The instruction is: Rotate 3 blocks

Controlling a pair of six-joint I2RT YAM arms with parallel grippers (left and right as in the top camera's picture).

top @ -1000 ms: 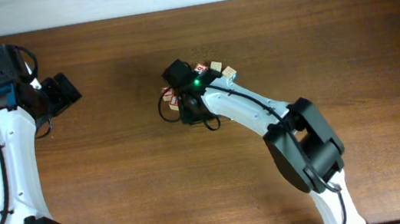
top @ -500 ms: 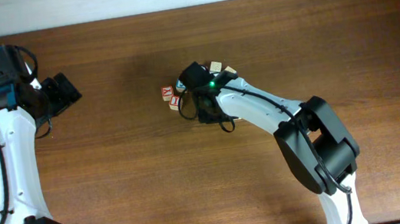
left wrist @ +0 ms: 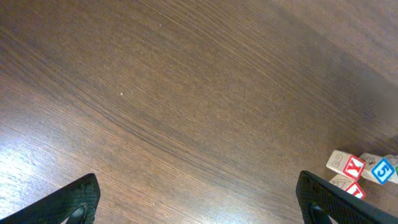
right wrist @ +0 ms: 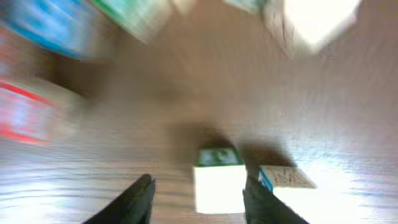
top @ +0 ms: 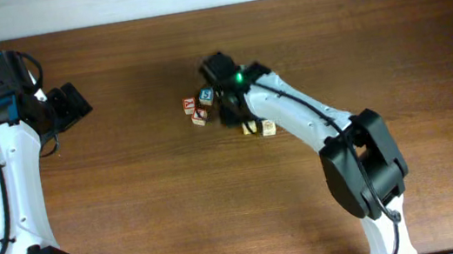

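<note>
Straddling a pale block [right wrist: 219,186], right claw [right wrist: 202,194].

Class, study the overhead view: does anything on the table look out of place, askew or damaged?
Nothing looks spilled or damaged. The blocks are untidy, though: two pale blocks lie by themselves beside the right arm, away from the lettered cluster, whose blocks sit at mixed angles rather than in a row.

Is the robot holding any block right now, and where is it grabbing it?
Nothing looks held. The left claw is wide open and empty. The right claw straddles a pale block with a gap beside one finger, though it's blurry.
</note>
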